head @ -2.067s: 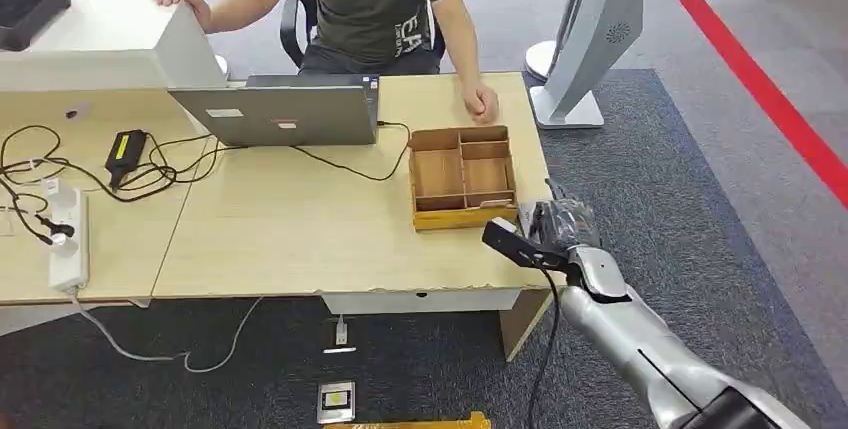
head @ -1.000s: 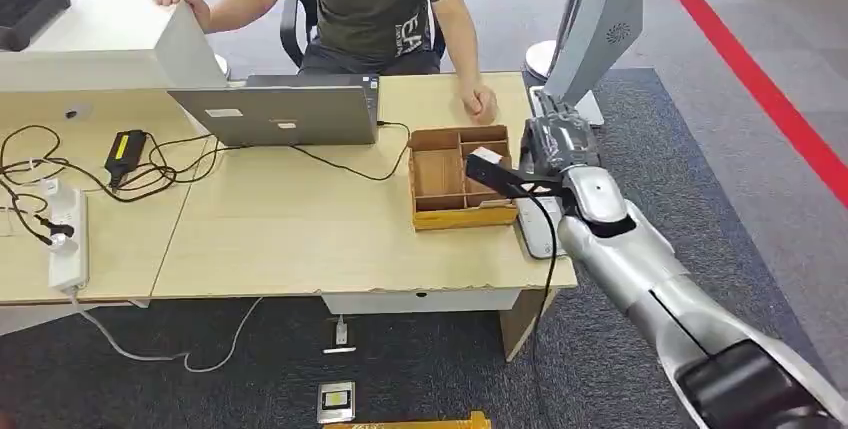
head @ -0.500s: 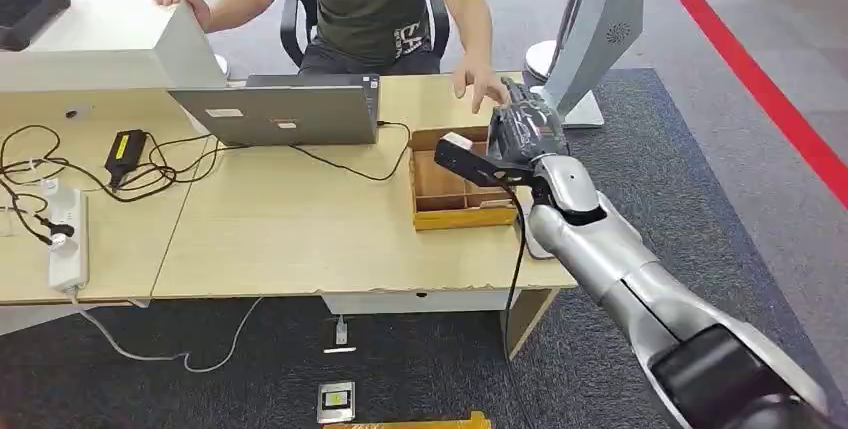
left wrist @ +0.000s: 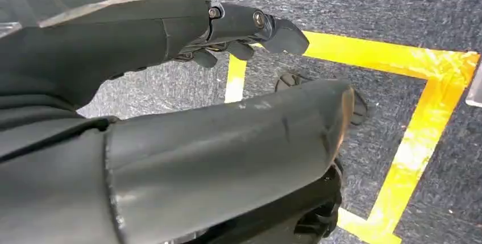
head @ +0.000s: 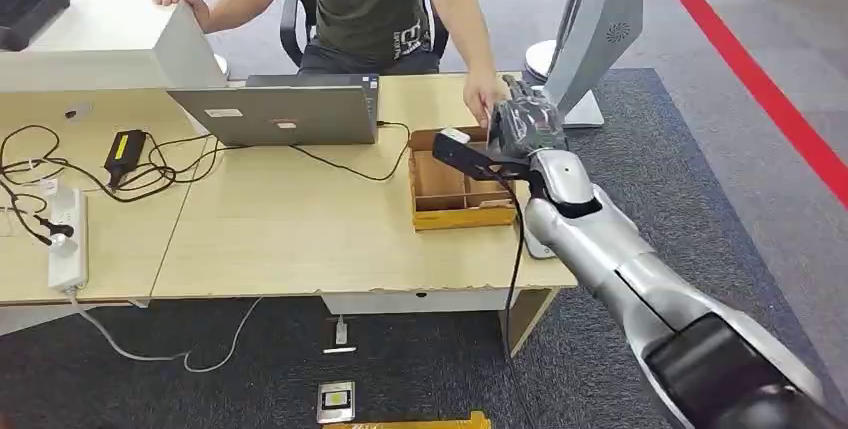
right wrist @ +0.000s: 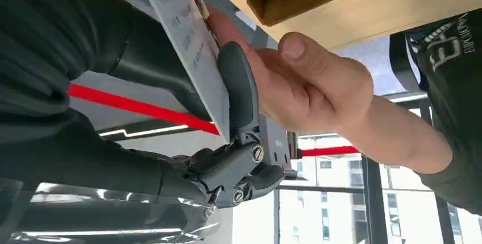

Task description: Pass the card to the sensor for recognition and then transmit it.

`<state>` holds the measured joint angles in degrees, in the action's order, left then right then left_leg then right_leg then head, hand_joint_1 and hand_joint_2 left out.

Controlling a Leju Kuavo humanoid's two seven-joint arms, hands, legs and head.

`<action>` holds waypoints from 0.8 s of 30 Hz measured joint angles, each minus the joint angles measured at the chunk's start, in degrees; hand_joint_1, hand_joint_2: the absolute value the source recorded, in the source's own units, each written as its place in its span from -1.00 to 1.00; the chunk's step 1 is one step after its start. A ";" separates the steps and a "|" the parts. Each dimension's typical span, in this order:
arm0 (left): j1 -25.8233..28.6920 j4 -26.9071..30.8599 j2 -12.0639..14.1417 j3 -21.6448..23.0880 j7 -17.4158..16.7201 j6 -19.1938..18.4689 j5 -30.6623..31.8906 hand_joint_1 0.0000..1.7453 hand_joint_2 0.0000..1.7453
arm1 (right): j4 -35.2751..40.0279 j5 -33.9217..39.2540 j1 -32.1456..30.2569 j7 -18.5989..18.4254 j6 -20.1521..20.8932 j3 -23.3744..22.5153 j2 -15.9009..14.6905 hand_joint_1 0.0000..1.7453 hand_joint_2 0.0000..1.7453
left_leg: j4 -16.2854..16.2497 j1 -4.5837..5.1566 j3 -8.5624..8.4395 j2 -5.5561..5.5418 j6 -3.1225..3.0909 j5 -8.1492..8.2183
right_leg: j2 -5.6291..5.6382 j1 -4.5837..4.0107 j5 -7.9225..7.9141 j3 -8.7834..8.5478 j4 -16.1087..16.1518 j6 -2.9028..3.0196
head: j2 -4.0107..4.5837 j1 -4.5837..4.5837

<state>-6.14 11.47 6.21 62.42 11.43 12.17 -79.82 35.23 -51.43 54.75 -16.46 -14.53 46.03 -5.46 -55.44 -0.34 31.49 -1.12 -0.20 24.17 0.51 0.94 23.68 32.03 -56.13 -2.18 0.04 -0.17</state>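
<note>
So the robot's right hand is stretched out over the far right corner of the pale wooden table, and its fingers are pinching a thin white printed card, with the thick grey thumb on one face and a dark finger pressed flat on the other. Right next to those fingers is the bare hand of a person in a dark green t-shirt, fingertips touching the card on the finger side. Just beside the fingers, towards the table, sits a shallow brown wooden tray with compartments. The left hand hangs over dark carpet with yellow tape lines, fingers loosely curled and apart, holding nothing.
</note>
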 joint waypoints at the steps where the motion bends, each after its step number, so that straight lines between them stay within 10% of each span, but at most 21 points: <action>1: 0.03 0.00 0.00 0.00 -0.09 0.00 0.00 -1.00 -1.00 | -0.17 -0.02 0.11 -0.02 0.00 0.13 0.18 1.00 1.00 | 0.00 0.00 0.00 0.00 0.00 0.00 | 0.00 0.00 0.00 0.00 0.00 0.00 | 0.00 0.00; 2: 0.03 0.00 0.00 0.00 -0.09 0.00 0.00 -1.00 -1.00 | -0.30 -0.17 0.21 -0.07 0.00 0.22 0.28 -1.00 1.00 | 0.00 0.00 0.00 0.00 0.00 0.00 | 0.00 0.00 0.00 0.00 0.00 0.00 | 0.00 0.00; 3: 0.03 0.00 -0.02 0.00 -0.09 0.00 0.00 -1.00 -1.00 | -0.35 -0.20 0.32 -0.09 0.00 0.22 0.37 -1.00 1.00 | 0.00 0.00 0.01 0.00 0.00 0.00 | 0.00 0.00 0.00 0.00 0.00 0.00 | 0.00 0.00; 4: 0.03 0.00 -0.02 0.00 -0.07 0.00 -0.02 -1.00 -1.00 | -0.46 -0.30 0.43 -0.11 -0.04 0.24 0.46 -1.00 -1.00 | 0.00 0.00 0.00 0.00 0.00 0.00 | 0.00 0.00 0.00 0.01 0.00 0.00 | 0.00 0.00; 24: 0.03 0.00 -0.37 0.00 -0.46 1.22 -1.79 -1.00 -1.00 | 0.09 -5.70 -0.50 0.44 -7.81 0.98 0.55 -1.00 -1.00 | 0.00 0.00 0.00 0.01 0.00 0.00 | 0.00 0.00 0.00 0.03 0.01 0.00 | 0.00 0.00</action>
<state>-6.11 11.47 5.84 62.42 10.97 13.40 -81.61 35.32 -57.13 54.24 -16.02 -22.34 47.01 -4.92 -55.45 -0.33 31.48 -1.11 -0.20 24.17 0.51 0.94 23.68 32.06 -56.12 -2.18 0.04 -0.17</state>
